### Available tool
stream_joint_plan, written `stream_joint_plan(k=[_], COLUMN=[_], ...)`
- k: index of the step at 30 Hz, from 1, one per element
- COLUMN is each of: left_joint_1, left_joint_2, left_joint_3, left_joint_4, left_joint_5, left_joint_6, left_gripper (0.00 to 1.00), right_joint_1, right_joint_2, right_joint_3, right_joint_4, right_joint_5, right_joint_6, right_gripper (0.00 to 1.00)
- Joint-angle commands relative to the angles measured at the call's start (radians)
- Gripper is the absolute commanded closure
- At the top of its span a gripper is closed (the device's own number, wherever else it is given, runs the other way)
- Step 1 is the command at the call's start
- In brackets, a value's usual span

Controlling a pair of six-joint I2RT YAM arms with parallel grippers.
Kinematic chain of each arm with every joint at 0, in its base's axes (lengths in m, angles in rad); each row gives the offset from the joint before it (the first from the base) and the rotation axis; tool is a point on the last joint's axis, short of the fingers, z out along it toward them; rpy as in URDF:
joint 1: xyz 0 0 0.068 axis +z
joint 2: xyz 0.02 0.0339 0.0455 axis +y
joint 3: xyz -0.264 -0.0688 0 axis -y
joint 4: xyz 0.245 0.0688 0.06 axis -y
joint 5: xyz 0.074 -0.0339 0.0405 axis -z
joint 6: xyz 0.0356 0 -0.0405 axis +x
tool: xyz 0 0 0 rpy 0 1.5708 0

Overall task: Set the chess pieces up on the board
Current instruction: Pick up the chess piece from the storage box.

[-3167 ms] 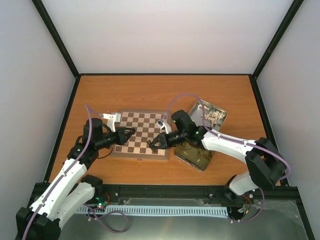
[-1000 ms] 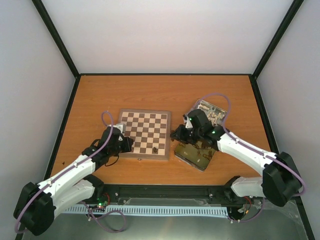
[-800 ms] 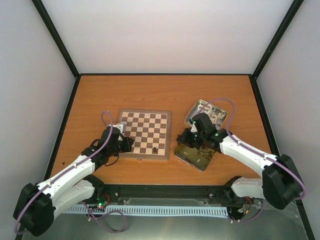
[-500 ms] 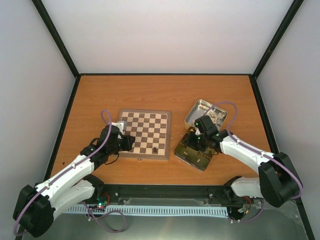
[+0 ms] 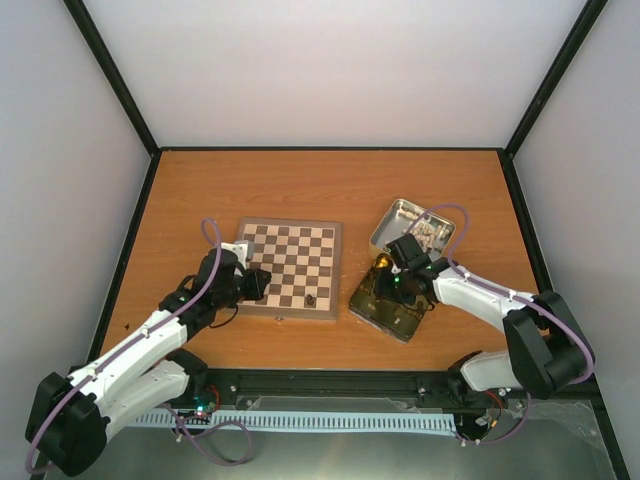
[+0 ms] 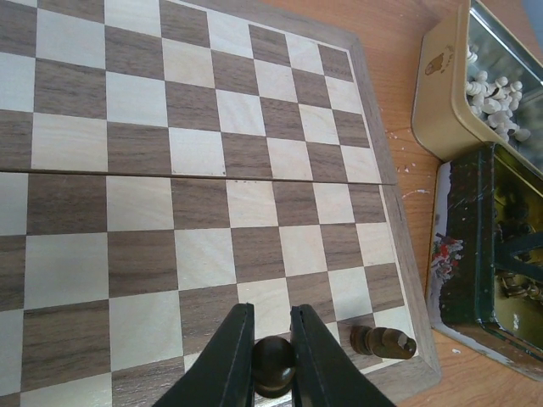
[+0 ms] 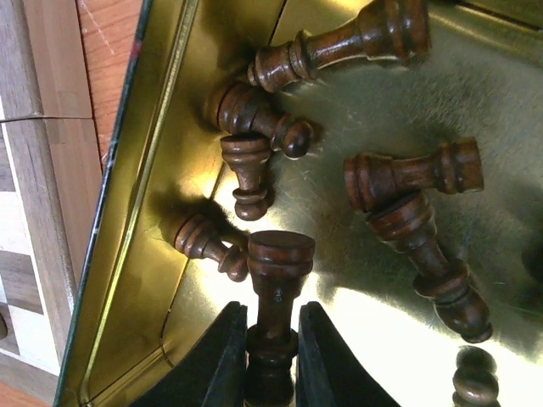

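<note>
Our left gripper (image 5: pixel 256 284) is clenched on a dark chess piece (image 6: pixel 273 366) over the near left part of the board (image 5: pixel 292 250). A second dark piece (image 6: pixel 383 342) sits by the board's near right corner, perhaps tipped; we cannot tell. Just right of the board, the right gripper (image 7: pixel 271 326) pinches a third dark piece (image 7: pixel 277 263) inside the gold-lined tin (image 7: pixel 407 93), among loose dark pieces (image 7: pixel 416 178).

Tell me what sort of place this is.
Probably a robot test cell, not a home: a wooden table boxed in by plain white walls and black frame bars, with a left arm and right arm mounted at its near edge, near a chessboard.
</note>
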Motion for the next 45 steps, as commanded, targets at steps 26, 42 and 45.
stream_joint_plan(k=[26,42,45], left_joint_1=[-0.011,-0.011,-0.011], left_joint_2=[-0.031,-0.090,-0.127], left_joint_3=[0.069,0.142,0.149], left_joint_4=[0.038,-0.065,-0.108], left_joint_5=[0.143,-0.081,-0.164], left_joint_6=[0.084,-0.034,-0.066], left_gripper=[0.97,0.97,0.97], right_joint_1=[-0.034,0.341,0.416], right_joint_2=[-0.013,0.059,0.139], right_joint_3=[0.107,0.309,0.366], right_joint_4=[-0.150,-0.084,-0.086], right_joint_5=[0.003,0.131,0.155], right_joint_6=[-0.007,-0.244,-0.253], right_gripper=[0.50,0.48,0.49])
